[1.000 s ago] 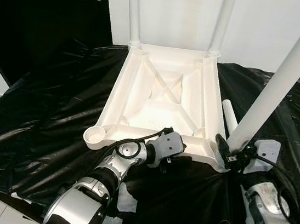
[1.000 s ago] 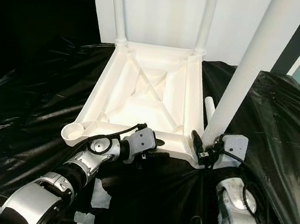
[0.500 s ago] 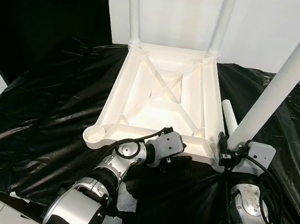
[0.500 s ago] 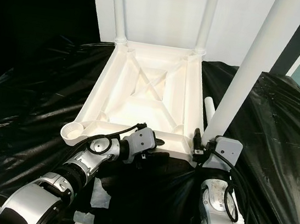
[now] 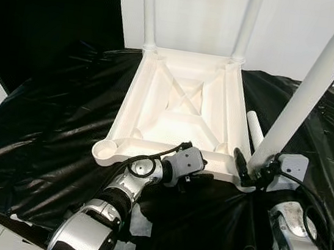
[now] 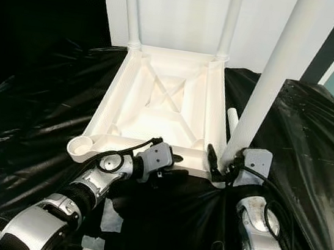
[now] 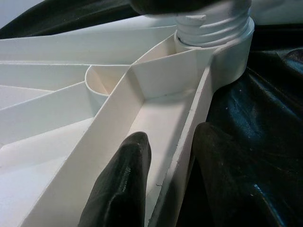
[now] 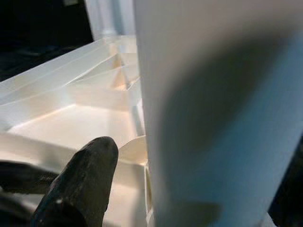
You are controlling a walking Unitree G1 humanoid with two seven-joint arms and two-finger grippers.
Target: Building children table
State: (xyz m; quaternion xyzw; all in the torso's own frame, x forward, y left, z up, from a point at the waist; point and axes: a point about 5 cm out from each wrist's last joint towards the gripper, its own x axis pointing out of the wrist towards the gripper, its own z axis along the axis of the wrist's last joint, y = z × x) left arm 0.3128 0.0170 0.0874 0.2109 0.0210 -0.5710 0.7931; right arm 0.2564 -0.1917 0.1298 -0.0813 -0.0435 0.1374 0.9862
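A white plastic table top (image 5: pixel 181 111) lies upside down on a black plastic sheet (image 5: pixel 42 139), its ribbed underside facing up; everything else is placed from it here. At its near left corner sits an empty round leg socket (image 5: pixel 106 150). At its far left corner a white leg (image 5: pixel 148 8) stands upright in its socket, and a second upright leg (image 5: pixel 249 22) stands at the far right corner.

Along the near edge, about midway, the left gripper (image 5: pixel 194 179) reaches in from the robot's side. In the left wrist view its two black fingers (image 7: pixel 120 189) straddle the thin near rim of the table top, one finger inside the trough and the other outside over the black sheet, and the claw is open around the rim.

At the near right corner a third leg (image 5: pixel 310 88) rises tilted, leaning away to the right, its lower end at the corner socket. The right gripper (image 5: pixel 248 171) is at the foot of this leg, with one black finger (image 8: pixel 80 184) standing clear of the leg's side in the right wrist view. The other finger is hidden behind the leg, and the grip is not closed around it.

Just beyond the right edge of the table top, a fourth white leg (image 5: pixel 254 129) lies flat on the black sheet, beside the tilted leg.
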